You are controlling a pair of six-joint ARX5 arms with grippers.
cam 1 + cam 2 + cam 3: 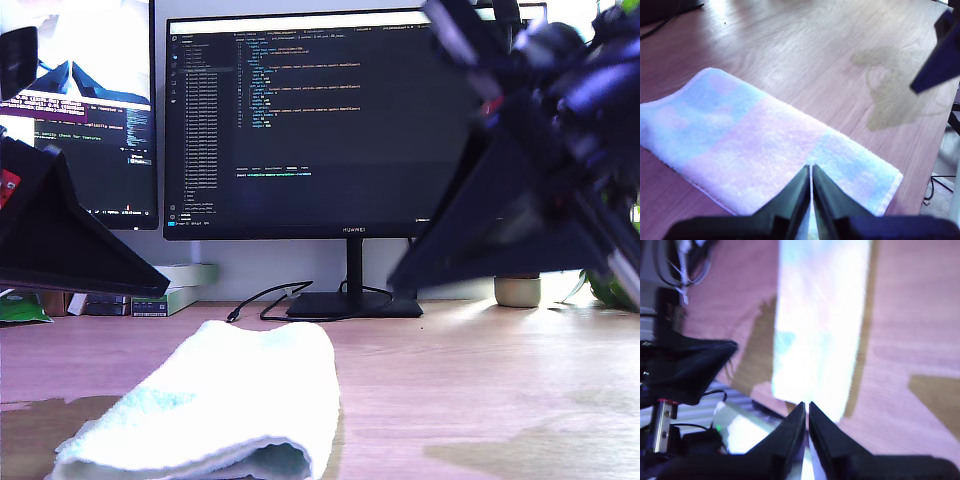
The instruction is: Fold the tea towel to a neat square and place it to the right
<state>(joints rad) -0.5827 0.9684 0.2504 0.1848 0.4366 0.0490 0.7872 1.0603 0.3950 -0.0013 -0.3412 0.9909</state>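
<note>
Looks like an office: big black computer screen [345, 125] full of code, second screen [95, 120] beside it, on a brown wooden desk [480, 390].

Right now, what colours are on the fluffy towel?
The tea towel has big soft squares of pale blue-mint and pink, with a white edge. The first wrist view shows it best.
</note>
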